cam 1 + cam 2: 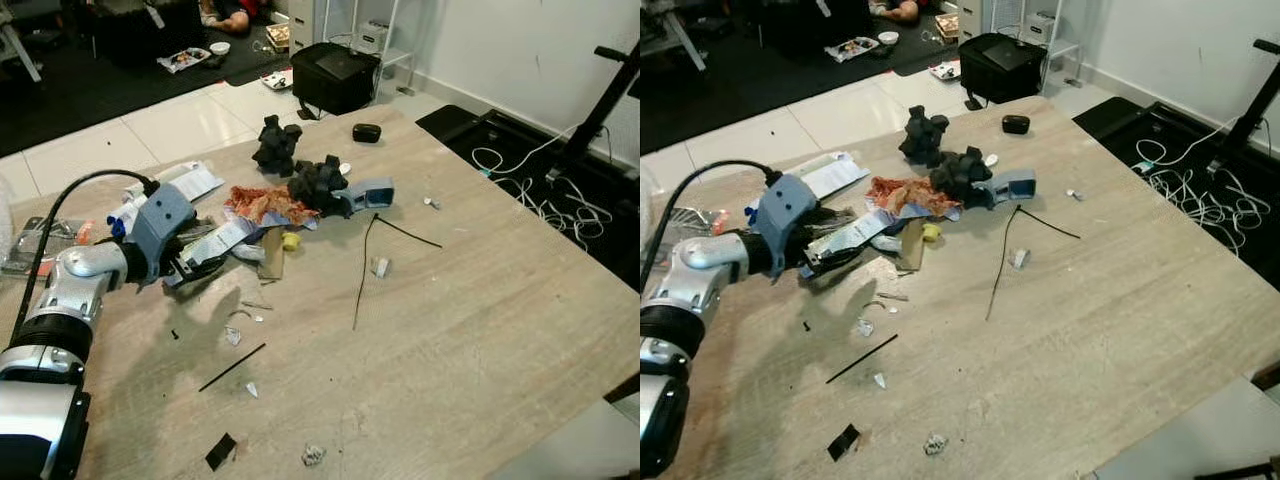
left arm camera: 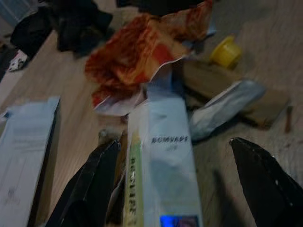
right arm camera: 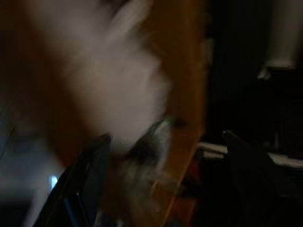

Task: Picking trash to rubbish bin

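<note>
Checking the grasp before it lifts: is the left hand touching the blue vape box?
Cannot tell. In the left wrist view the open left hand straddles the box, its fingers alongside.

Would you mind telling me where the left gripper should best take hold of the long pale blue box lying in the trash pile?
Grip the pale blue box across its narrow width at the near end. It lies flat, pointing lengthwise at the left gripper, whose open fingers already straddle it, while its far end is tucked under the orange wrapper.

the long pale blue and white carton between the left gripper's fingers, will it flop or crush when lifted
The long pale blue and white carton looks like thin card, so probably light and fairly stiff. It lies between the open left gripper, and a hard squeeze might crush it.
</note>
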Motion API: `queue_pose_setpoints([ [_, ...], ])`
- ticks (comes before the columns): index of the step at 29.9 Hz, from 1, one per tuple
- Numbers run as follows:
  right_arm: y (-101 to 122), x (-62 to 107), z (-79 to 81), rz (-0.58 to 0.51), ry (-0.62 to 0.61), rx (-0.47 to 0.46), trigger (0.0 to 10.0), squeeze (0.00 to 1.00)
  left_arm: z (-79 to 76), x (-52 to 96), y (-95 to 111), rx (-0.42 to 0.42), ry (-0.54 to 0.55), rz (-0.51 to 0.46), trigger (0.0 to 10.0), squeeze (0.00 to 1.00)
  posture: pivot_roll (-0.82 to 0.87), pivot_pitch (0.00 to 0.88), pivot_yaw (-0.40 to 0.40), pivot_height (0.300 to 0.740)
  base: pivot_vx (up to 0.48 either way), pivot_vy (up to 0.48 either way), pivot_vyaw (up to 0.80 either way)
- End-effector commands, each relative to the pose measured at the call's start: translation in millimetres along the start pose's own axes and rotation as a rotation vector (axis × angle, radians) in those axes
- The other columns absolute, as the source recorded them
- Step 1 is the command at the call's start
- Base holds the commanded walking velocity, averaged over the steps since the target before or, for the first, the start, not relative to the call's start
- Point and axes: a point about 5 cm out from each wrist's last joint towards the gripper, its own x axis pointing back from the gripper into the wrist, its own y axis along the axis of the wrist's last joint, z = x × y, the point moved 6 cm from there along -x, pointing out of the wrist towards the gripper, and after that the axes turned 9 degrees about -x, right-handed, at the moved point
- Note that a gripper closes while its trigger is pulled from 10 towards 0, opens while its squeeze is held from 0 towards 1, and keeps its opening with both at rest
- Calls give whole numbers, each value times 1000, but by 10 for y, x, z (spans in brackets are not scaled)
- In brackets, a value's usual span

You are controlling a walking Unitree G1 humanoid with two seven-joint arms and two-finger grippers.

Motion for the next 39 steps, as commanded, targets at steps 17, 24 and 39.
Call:
queue_pose_setpoints([
  [17,2054,1808,-375,-751,1537,-344,10000,0,-135,91,-165,-48,-54,43,10000,0,-242,333,60,740,0,0,0],
  [24,1811,2206,-268,-603,1821,-188,10000,0,-122,99,-154,-50,-48,37,10000,0,-252,344,48,740,0,0,0],
  [39,1851,2704,-191,-561,2043,-61,10000,0,-191,-86,-35,-60,-11,-15,10000,0,-270,372,48,740,0,0,0],
])
